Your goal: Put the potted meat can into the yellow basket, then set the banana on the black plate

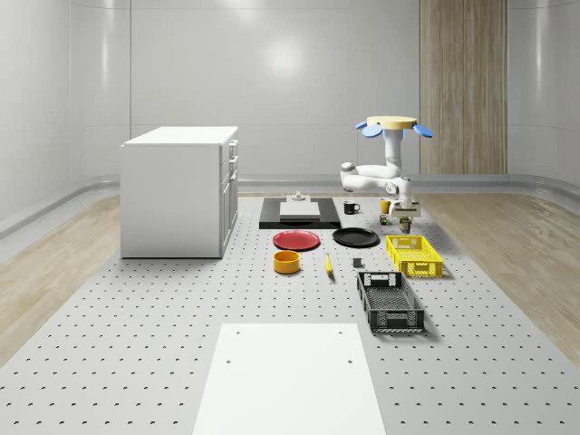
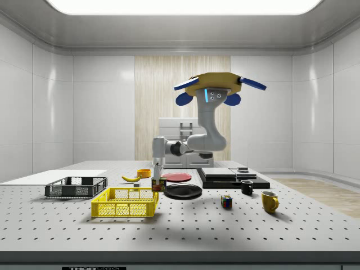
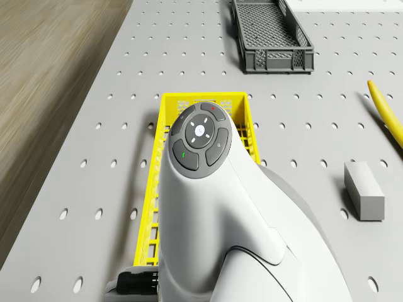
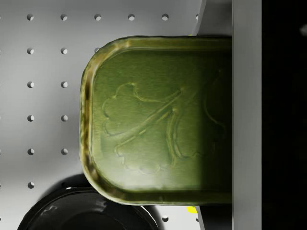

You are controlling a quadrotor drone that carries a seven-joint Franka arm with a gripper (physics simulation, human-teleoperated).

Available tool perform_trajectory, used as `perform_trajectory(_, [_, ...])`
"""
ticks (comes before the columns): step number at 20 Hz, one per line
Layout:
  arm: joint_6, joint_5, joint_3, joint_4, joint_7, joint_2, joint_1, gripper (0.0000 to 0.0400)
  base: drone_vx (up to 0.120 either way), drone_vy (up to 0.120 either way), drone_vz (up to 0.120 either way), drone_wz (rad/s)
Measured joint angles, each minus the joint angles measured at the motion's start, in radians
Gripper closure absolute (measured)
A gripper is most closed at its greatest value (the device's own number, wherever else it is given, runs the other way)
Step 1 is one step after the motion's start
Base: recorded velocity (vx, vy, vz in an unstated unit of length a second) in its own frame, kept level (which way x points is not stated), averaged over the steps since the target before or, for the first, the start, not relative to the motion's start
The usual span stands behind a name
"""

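We see the basket [image 2: 125, 203] bare; our drone [image 2: 216, 84] hovers beyond it, arm bent down, tool [image 2: 158, 181] clamping the can [image 2: 159, 184] just beside it.

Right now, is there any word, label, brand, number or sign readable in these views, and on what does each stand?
No text can be read anywhere.
Potted meat can: its lid carries an embossed leaf-like figure, no letters.
Potted meat can's side label: too small to read.
Strip on the table's front edge: cut off, unreadable.
Arm's round button pad: small symbols, no words.
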Motion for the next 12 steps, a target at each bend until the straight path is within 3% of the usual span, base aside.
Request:
perform_trajectory(6, [0.011,0.005,0.002,0.000,0.002,-0.012,-0.002,0.0116,0.120,0.000,0.000,0.000])
perform_trajectory(12, [0.022,0.009,0.004,0.001,0.005,-0.023,-0.004,0.0116,0.120,0.000,-0.080,0.000])
